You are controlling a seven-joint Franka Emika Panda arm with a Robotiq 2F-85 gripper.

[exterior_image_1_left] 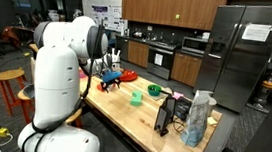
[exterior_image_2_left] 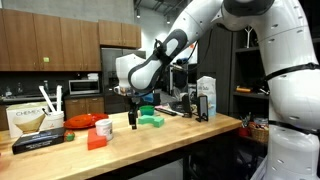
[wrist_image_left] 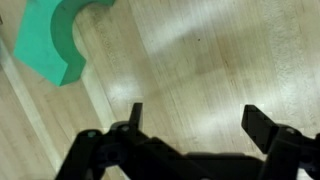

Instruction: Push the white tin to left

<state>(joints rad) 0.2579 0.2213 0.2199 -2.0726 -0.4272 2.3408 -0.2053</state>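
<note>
The white tin is a small, short can standing on the wooden table, near its front edge in an exterior view. My gripper hangs to one side of it, pointing down. In the wrist view the gripper is open, with only bare wood between its black fingers; the tin is out of this view. No finger touches the tin. In an exterior view the gripper hangs at the far end of the table, and I cannot pick out the tin there.
A green block lies close to the gripper, also seen as the green block. Red items and a box sit on one side. A green bowl, a cream-yellow object, a black stand and a bag stand further along.
</note>
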